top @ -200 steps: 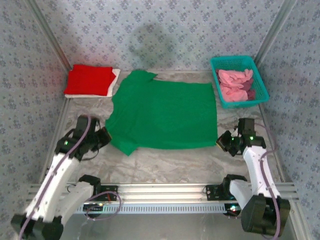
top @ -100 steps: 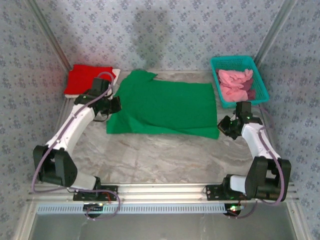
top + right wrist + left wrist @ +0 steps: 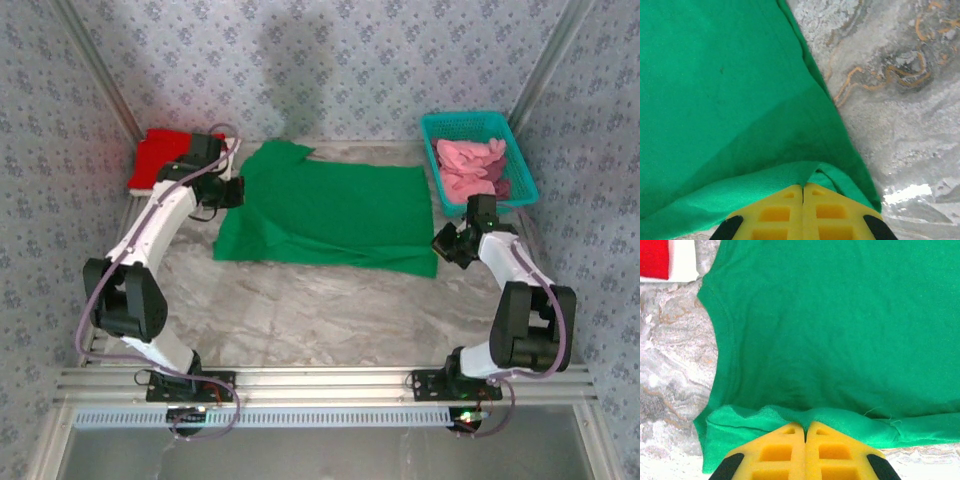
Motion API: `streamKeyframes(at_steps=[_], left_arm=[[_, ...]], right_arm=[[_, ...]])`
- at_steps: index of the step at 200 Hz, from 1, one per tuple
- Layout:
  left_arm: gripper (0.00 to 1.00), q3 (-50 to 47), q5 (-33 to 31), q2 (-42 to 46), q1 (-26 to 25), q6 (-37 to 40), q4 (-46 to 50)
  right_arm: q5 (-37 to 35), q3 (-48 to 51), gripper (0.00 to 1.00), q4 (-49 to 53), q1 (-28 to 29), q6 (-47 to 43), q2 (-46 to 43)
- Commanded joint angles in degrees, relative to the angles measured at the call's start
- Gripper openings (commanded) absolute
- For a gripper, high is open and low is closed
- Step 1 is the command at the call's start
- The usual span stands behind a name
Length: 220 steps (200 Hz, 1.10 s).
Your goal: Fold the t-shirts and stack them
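Observation:
The bright green t-shirt (image 3: pixel 330 215) lies mid-table, its near part folded back over itself. My left gripper (image 3: pixel 232 192) is at its left edge, shut on a pinch of green cloth (image 3: pixel 805 416). My right gripper (image 3: pixel 442 243) is at the shirt's right near corner, shut on the folded green edge (image 3: pixel 790 175). A folded red t-shirt (image 3: pixel 170 158) rests on a white one (image 3: pixel 228 152) at the back left. Pink t-shirts (image 3: pixel 468 168) and a bit of maroon one (image 3: pixel 503 187) lie in the teal basket (image 3: pixel 478 123).
Grey marbled tabletop (image 3: pixel 320 310) stretches between the shirt and the near rail (image 3: pixel 320 382). Patterned walls close in the back and sides. The basket stands close behind my right gripper.
Both grippers carried the green shirt's near edge away from the rail and over the shirt, folding it shorter. In the last half second both moved slightly farther back.

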<state>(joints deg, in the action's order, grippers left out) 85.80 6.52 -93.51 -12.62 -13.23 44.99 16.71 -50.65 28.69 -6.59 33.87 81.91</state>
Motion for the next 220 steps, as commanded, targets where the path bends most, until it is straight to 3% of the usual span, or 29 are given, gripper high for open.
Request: streamKeyframes(at_steps=[1,65,79,85,95,105,127,147,172,197,220], left_arm=[[0.0,1.61,0.51,-0.69,0.23,2.15,1.32],[0.0,11.28,-1.67,-10.35,0.32,4.28,2.0],[0.0,17.12,-2.59,-14.47,0.32,5.52,3.22],[0.0,20.55,-2.81,-16.37,0.32,6.15,4.29],[0.2,27.02,-3.36,-20.01,0.25,7.05,6.72],[0.45,34.28,-4.17,-23.23,0.15,7.25,10.48],[0.54,41.11,-5.4,-24.61,-0.67,6.64,13.58],[0.59,30.43,-5.02,-16.91,-1.43,4.22,6.71],[0.62,3.57,-2.93,-3.14,-1.37,-0.66,-9.1],[0.51,-13.71,-1.87,3.92,-0.12,-5.2,-17.1],[0.44,-20.54,-0.42,4.04,1.83,-5.99,-21.45]], right_arm=[[1.31,-2.07,0.0,-1.23,0.17,1.37,1.44],[1.98,-5.45,0.01,-3.63,-0.06,5.54,5.68],[3.27,-7.67,0.04,-4.36,-0.68,7.85,7.28],[3.98,-8.45,0.12,-5.43,-1.02,9.06,7.73],[4.46,-10.03,0.32,-6.42,-1.36,10.9,8.16],[4.94,-12.25,0.37,-6.13,-1.4,11.69,8.35],[5.18,-15.13,0.36,-5.65,-1.21,12.54,6.33],[5.67,-12.74,0.36,-6.69,-0.64,11.65,1.63],[3.94,-6.15,0.33,-7.99,3.62,6.06,-5.41],[-3.87,-0.08,0.13,-6.87,11.23,1.7,-7.64],[-4.59,2.2,0.01,-8.14,14.6,1.39,-2.76]])
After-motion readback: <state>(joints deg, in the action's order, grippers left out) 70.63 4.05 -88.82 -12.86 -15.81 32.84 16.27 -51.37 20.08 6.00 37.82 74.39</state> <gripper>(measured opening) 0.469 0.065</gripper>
